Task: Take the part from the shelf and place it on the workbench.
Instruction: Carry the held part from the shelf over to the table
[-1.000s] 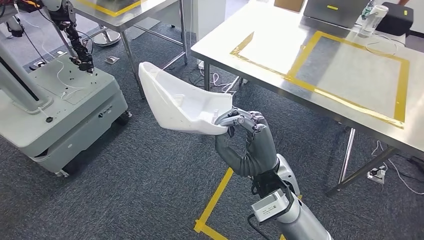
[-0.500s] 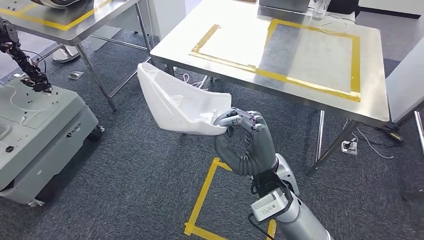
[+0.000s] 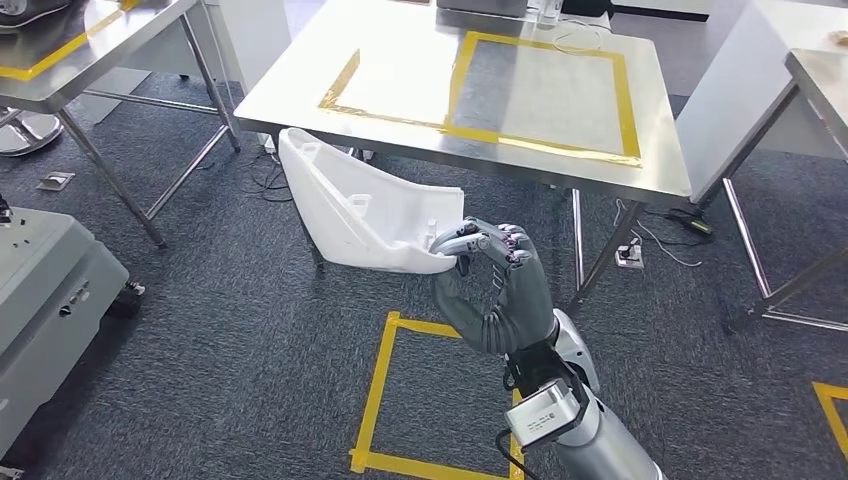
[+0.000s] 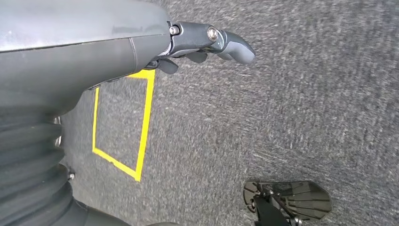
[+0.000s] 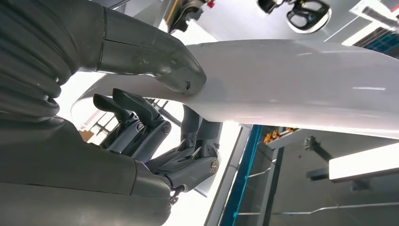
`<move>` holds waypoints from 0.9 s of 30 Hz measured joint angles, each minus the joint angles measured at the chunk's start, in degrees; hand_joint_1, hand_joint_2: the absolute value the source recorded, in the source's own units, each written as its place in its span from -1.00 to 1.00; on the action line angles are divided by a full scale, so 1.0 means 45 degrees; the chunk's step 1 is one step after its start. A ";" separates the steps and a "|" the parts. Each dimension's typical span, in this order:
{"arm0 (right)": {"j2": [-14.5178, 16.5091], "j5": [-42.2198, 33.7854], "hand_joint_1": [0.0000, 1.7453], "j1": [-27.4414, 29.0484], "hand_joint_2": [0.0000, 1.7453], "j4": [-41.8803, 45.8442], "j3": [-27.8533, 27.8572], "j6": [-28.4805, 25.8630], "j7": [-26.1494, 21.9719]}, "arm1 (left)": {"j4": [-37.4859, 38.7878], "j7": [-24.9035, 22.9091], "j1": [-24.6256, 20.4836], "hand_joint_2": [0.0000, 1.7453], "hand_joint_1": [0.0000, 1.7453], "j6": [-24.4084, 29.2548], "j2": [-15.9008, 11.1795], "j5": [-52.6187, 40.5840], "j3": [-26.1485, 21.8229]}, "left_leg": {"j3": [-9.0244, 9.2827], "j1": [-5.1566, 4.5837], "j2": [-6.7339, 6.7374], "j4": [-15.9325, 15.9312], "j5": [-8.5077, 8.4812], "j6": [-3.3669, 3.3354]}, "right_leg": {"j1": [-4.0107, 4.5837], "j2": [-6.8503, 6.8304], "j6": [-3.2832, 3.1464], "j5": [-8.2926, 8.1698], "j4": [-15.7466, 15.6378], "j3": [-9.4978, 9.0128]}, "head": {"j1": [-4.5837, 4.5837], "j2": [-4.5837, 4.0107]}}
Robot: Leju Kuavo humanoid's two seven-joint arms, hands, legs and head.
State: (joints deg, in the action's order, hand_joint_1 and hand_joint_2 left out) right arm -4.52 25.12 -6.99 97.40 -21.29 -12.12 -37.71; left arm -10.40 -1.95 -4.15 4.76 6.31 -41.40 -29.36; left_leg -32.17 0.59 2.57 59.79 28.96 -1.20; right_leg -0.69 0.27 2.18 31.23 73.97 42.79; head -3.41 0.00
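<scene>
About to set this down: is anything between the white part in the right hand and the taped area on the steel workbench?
Nothing visible blocks it. The right hand holds the white part just short of the workbench near edge, and the yellow-taped rectangle looks bare.

The part [image 3: 358,205] is a white moulded plastic shell, long and scoop-shaped, with a raised rim and small ribs inside. It is held in the air, tilted, its hollow side facing up, one end gripped by the right hand [image 3: 490,280]. It hangs just in front of the steel surface [image 3: 400,100], below its near edge, over the carpet.
</scene>
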 joint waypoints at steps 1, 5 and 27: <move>0.0000 -0.0005 1.00 -0.0001 1.00 -0.0017 -0.0004 -0.0015 -0.0002 | 0.0000 -0.0010 -0.0017 1.00 -1.00 0.0004 0.0004 0.0019 -0.0004 | 0.0012 -0.0018 0.0170 0.0000 0.0012 -0.0004 | 0.0020 -0.0068 -0.0050 -0.0330 -0.0602 -0.0373 | 0.0000 0.0000; 0.0006 -0.0019 1.00 -0.0015 1.00 0.0006 -0.0026 -0.0147 0.0062 | -0.0004 -0.0036 -0.0083 1.00 -1.00 0.0006 0.0045 0.0106 -0.0023 | 0.0118 -0.0078 0.0659 -0.0042 0.0052 0.0120 | 0.0247 -0.0808 -0.0422 -0.1162 -0.3337 -0.1926 | -0.0007 0.0000; 0.0692 0.0596 1.00 -0.0851 1.00 0.0019 0.0198 -0.1623 0.0515 | -0.0066 -0.0226 -0.0196 1.00 -1.00 0.0123 0.0059 0.0131 -0.0119 | -0.0017 0.0147 -0.1019 0.0064 -0.0046 0.0126 | -0.0043 0.0268 -0.0040 -0.0511 -0.1582 -0.0728 | -0.0001 0.0000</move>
State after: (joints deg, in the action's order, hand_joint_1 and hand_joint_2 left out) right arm -1.41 27.81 -10.82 97.48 -20.40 -19.43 -35.40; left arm -10.70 -2.97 -5.03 5.31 6.58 -40.81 -29.89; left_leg -32.24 1.25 -2.01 60.08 28.75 -0.63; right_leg -0.88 1.48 2.00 28.93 66.85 39.52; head -3.42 0.00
